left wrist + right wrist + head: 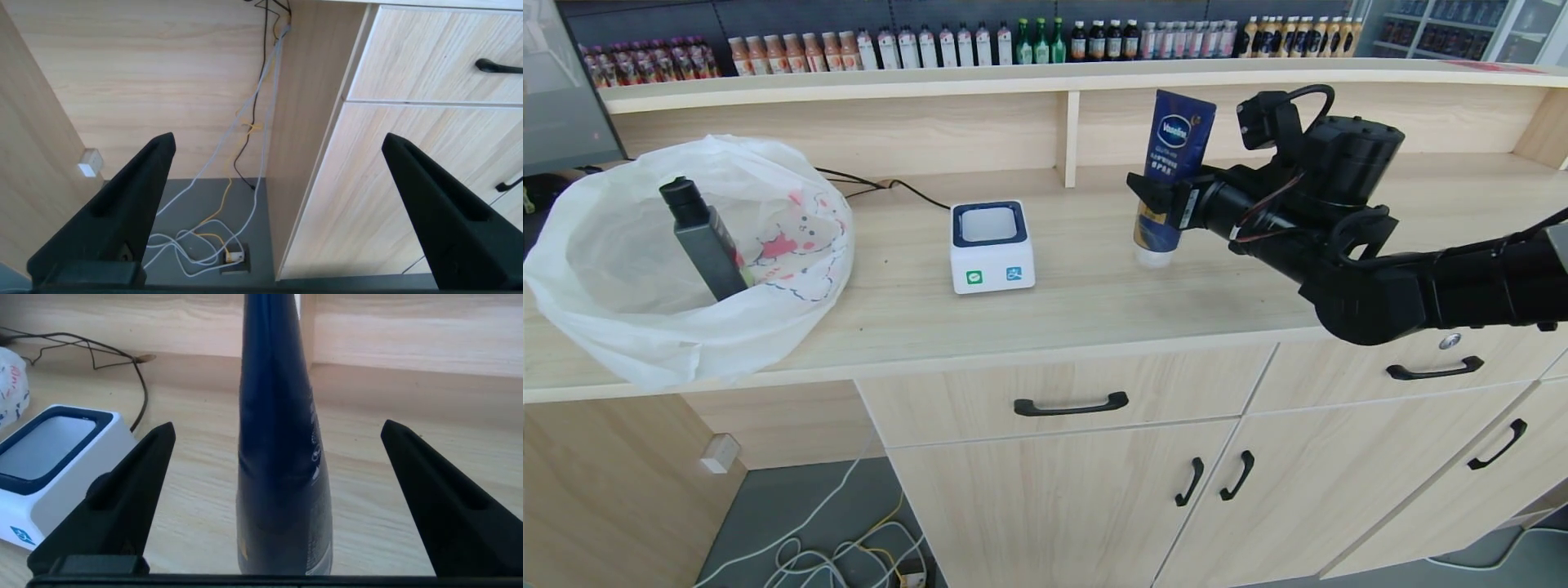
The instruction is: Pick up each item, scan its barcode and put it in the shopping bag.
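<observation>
A dark blue lotion tube (1176,155) stands upright on its white cap on the wooden counter (1078,294), right of the white barcode scanner (991,245). My right gripper (1153,200) is at the tube's lower half, open. In the right wrist view the tube (278,441) stands between the spread fingers (122,506), apart from both, with the scanner (57,465) off to one side. The white shopping bag (621,278) sits at the counter's left end and holds a dark grey bottle (704,241). My left gripper (278,212) hangs open below the counter, holding nothing.
A raised shelf with a divider (1068,122) runs behind the counter, and a black cable (882,186) trails behind the scanner. Drawers and cabinet doors (1070,404) lie below. Loose cables (204,237) lie on the floor by the left gripper.
</observation>
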